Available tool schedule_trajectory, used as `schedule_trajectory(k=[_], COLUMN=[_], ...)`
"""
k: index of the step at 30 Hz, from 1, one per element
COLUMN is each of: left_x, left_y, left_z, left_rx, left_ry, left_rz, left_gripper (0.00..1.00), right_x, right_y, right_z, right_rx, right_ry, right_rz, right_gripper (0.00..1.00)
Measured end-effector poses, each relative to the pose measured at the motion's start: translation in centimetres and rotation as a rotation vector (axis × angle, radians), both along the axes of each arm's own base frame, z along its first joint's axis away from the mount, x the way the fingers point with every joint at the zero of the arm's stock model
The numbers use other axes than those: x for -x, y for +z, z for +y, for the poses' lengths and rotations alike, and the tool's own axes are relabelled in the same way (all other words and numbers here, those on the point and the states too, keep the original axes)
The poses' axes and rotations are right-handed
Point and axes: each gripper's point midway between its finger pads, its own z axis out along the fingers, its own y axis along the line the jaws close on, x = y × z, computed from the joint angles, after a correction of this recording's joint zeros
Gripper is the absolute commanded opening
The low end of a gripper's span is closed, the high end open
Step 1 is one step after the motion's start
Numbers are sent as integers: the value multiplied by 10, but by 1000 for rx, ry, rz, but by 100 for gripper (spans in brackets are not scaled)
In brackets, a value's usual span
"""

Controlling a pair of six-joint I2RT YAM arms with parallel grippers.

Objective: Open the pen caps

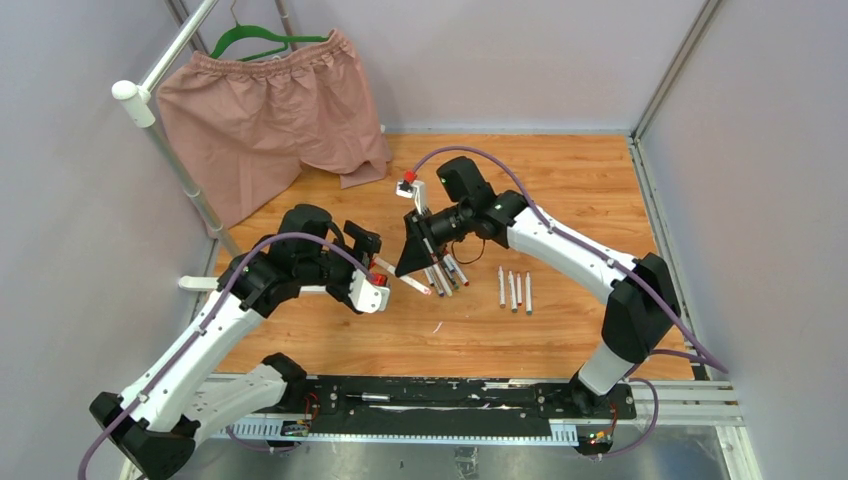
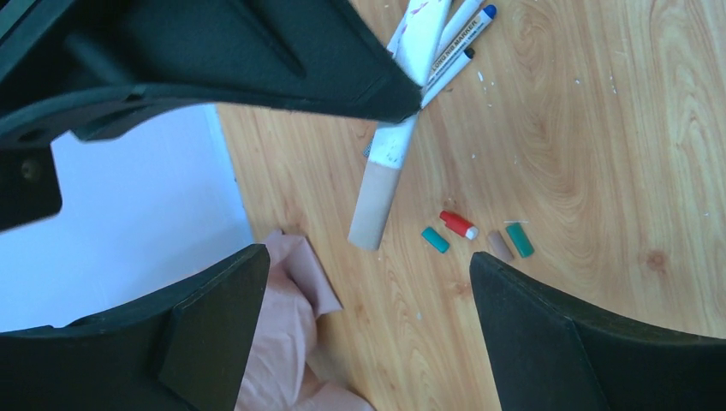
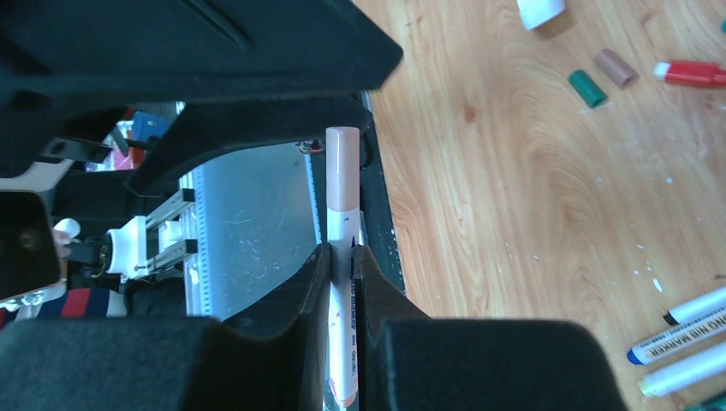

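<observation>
Between the closed fingertips of the right gripper (image 3: 342, 257), a white pen (image 3: 341, 224) is pinched by its barrel, its tan cap (image 3: 343, 167) on and sticking out past them. The left gripper (image 2: 368, 282) faces that cap with fingers spread wide, gripping nothing. On the wooden table (image 1: 560, 180) lie four loose caps (image 2: 458, 224), red, teal, brown and green, near a bunch of pens (image 2: 467, 38). Pink shorts (image 1: 270, 110) hang back left.

The wooden surface (image 1: 570, 180) carries four pens (image 1: 513, 290) lying side by side right of centre. A cluster of further pens (image 1: 458, 270) lies near the middle. Four loose pen caps (image 2: 458, 224), two green, one red, one brown, lie close together.
</observation>
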Motion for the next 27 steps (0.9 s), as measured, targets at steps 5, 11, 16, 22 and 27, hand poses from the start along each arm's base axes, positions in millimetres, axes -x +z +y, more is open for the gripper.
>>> schedule_trajectory(k=[5, 11, 16, 22, 27], left_x=[4, 0, -5, -3, -3], left_y=[-1, -15, -26, -26, -30], left_z=[-6, -6, -4, -5, 0], left_rx=[-36, -96, -142, -157, -185], left_ry=[-50, -46, -30, -36, -24], left_rz=[-40, -25, -8, -15, -12], left_gripper=[78, 60, 46, 26, 7], right_x=[7, 11, 13, 12, 8], right_y=[10, 8, 3, -1, -3], right_z=[5, 8, 10, 17, 23], right_rx=[-34, -39, -33, -37, -44], right_ry=[36, 65, 77, 84, 71], right_rz=[30, 72, 103, 129, 156], right_gripper=[0, 0, 0, 0, 0])
